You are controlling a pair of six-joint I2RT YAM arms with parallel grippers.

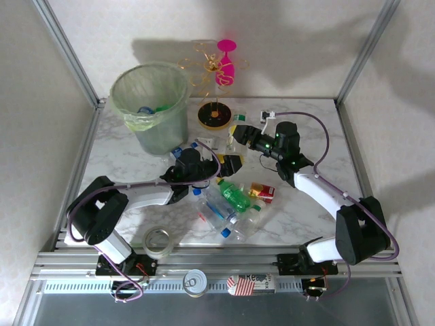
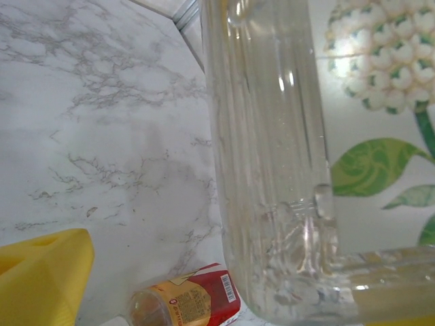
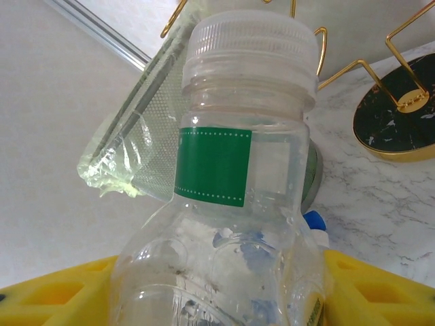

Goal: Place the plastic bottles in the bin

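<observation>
The right gripper hangs over the white marble-patterned table, near the gold-wire stand on a round black base. Its yellow fingers press from both sides on a clear plastic bottle with a pale cap and a green label band. In the right wrist view, the lower body of this bottle is cut off at the frame edge. Behind it stands the round translucent grey-green bin lined with a pale green bag; the blue and green bits inside are too small to name surely

The left gripper is over the loose heap of clear blue-capped plastic bottles at mid-table. In the left wrist view a ribbed clear bottle sits very close to the lens, with its upper end cut off. One yellow finger is well apart from it, so the jaws are spread. A bright green bottle and a red-labelled bottle lie by the heap. A blurred flower print fills the right of that view; what it belongs to cannot be told
</observation>
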